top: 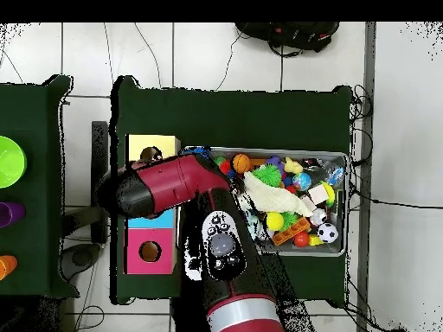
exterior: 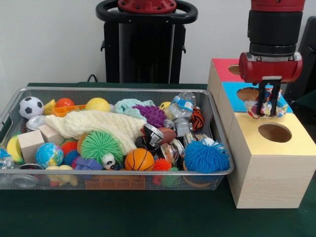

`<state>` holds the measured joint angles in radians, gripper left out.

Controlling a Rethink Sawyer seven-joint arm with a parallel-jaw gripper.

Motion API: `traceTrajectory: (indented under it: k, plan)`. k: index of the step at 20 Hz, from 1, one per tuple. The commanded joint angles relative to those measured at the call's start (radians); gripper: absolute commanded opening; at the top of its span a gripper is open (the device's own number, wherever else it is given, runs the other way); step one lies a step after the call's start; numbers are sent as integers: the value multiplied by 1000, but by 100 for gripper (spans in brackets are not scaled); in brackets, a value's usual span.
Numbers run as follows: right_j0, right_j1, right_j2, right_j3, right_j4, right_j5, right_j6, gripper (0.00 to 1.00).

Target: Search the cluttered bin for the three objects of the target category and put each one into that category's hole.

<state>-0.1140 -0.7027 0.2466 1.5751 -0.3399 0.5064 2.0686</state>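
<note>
My gripper is shut on a crumpled plastic wrapper with white, red, blue and yellow spots. It holds the wrapper just above the far edge of the yellow-faced wooden box, a little behind its round dark hole. The wire mesh bin stands beside the boxes, full of mixed toys. I make out no other wrapper like it in the pile. In the overhead view the arm covers the gripper; the yellow box and the bin show.
A blue-faced box and a red-faced box stand behind the yellow one. The bin holds fuzzy blue balls, a green spiky ball, a basketball, a cream cloth, jars and blocks.
</note>
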Motion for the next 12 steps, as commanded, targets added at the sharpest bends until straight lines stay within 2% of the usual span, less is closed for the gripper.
traceTrajectory:
  k: [1, 7, 12]
  plan:
    - [38, 81, -46, -114, 54, 127, 147, 0]
    - [94, 101, -87, -168, 88, 161, 164, 0]
    - [112, 135, -108, -223, 102, 169, 146, 0]
